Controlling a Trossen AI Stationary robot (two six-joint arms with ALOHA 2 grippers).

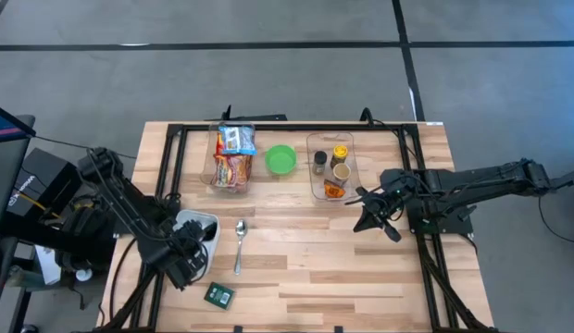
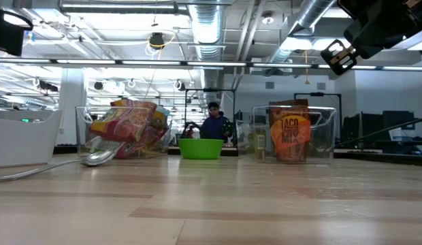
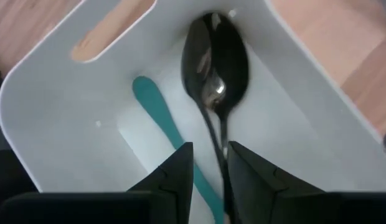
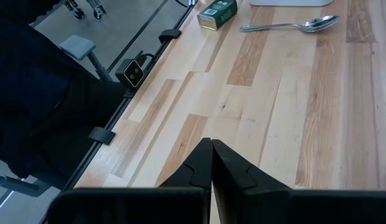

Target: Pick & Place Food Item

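Two dark spoons and one teal point(image 3: 162, 115) utensil we see through our left wrist inside the white bin point(image 1: 196, 225), under the narrowly parted left end effector point(image 3: 208, 165); right end effector point(image 1: 364, 220) closed.

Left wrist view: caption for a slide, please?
Left gripper slightly parted over a white bin holding two dark spoons and a teal utensil.
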